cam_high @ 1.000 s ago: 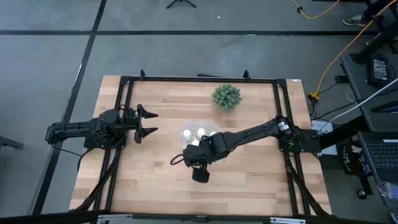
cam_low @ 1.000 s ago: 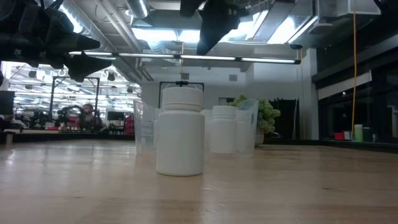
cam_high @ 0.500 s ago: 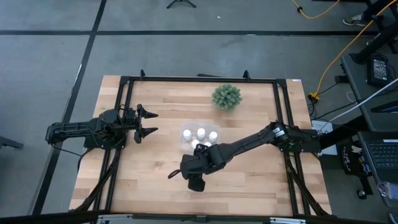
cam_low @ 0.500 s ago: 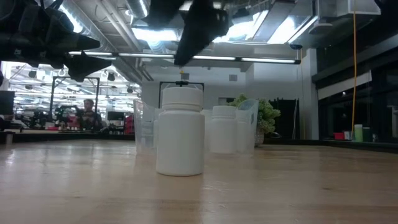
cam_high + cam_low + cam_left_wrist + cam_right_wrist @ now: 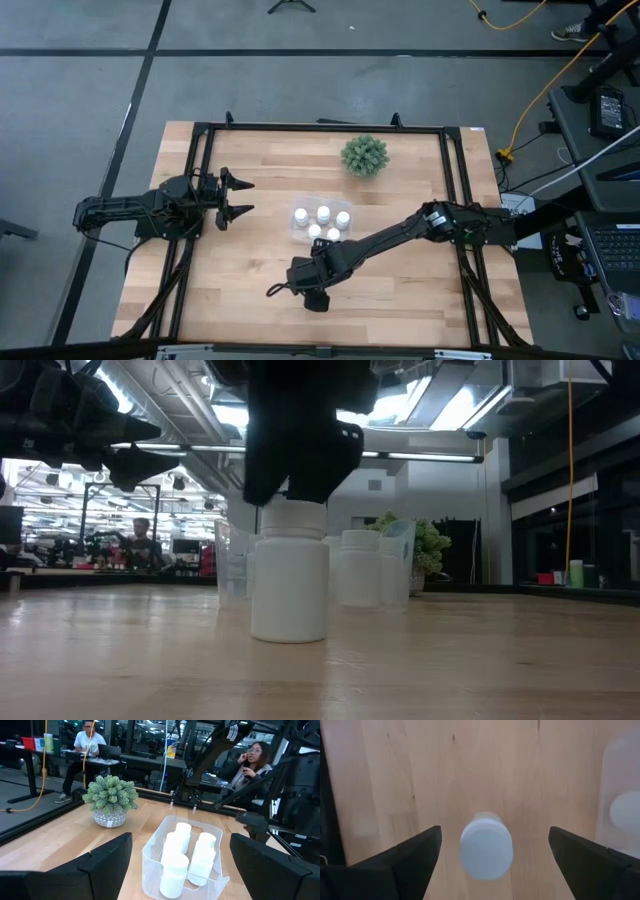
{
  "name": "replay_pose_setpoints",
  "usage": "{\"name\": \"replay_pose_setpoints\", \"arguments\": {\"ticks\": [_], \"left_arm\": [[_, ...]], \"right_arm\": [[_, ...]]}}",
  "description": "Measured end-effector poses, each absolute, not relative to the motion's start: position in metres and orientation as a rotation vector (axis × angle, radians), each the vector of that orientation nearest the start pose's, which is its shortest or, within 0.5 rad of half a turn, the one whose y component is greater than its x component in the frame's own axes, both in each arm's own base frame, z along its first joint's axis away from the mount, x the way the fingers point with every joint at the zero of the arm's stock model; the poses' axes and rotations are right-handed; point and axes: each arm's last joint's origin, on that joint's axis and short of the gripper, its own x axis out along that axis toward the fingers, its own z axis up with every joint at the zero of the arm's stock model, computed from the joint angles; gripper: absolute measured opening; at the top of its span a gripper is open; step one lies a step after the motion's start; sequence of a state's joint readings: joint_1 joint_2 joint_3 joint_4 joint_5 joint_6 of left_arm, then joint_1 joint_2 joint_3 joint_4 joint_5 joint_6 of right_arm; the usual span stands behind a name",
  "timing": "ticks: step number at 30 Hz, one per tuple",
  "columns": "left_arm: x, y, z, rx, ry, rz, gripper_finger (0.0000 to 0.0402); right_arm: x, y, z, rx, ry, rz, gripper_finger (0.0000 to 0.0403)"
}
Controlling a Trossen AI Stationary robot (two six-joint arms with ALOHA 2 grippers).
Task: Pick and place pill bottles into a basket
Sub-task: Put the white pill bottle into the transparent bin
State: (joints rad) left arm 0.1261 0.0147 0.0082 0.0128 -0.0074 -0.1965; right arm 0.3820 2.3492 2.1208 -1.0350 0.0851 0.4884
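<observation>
One white pill bottle (image 5: 290,585) stands upright on its base on the table, near the front edge. My right gripper (image 5: 490,857) is open straight above it, pointing down. Its two fingers stand on either side of the white cap (image 5: 486,845), apart from it. In the high view the right gripper (image 5: 312,290) hides this bottle. The clear basket (image 5: 303,231) rests on the table's middle with several white bottles (image 5: 323,213) standing in it. It also shows in the left wrist view (image 5: 150,857). My left gripper (image 5: 240,197) is open at the table's left, pointing toward the basket.
A green spiky plant (image 5: 364,155) in a small pot stands at the far side of the table, beyond the basket. A black frame rail (image 5: 320,127) runs around the table top. People (image 5: 250,760) sit in the room beyond the table.
My right gripper has gone from beside the basket toward the table's near edge and a little to the left. It has come down over the lone bottle, so that it now hangs just above the cap. The bottle and the basket have stayed in place.
</observation>
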Motion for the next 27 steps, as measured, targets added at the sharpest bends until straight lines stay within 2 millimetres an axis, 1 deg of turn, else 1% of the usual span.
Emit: {"name": "replay_pose_setpoints", "arguments": {"ticks": [4,7,13,16,18,21,27], "left_arm": [[0.097,0.013,0.166,-0.196,-0.020,0.132,0.0328],[0.097,0.013,0.167,-0.196,-0.021,0.132,0.0329],[0.097,0.013,0.167,-0.196,-0.023,0.132,0.0327],[0.097,0.013,0.167,-0.196,-0.023,0.132,0.0329],[0.097,0.013,0.167,-0.195,-0.023,0.132,0.0328],[0.097,0.013,0.167,-0.196,-0.023,0.132,0.0327],[0.097,0.013,0.167,-0.196,-0.023,0.132,0.0328]], "right_arm": [[0.454,0.180,0.191,0.102,1.288,-0.042,0.0368],[0.455,0.181,0.182,0.114,1.319,-0.024,0.0368],[0.456,0.182,0.184,0.104,1.286,-0.034,0.0368],[0.457,0.182,0.184,0.107,1.280,-0.031,0.0354],[0.457,0.182,0.184,0.107,1.281,-0.032,0.0335],[0.457,0.182,0.184,0.112,1.279,-0.034,0.0291],[0.457,0.183,0.185,0.129,1.292,-0.004,0.0162]]}}
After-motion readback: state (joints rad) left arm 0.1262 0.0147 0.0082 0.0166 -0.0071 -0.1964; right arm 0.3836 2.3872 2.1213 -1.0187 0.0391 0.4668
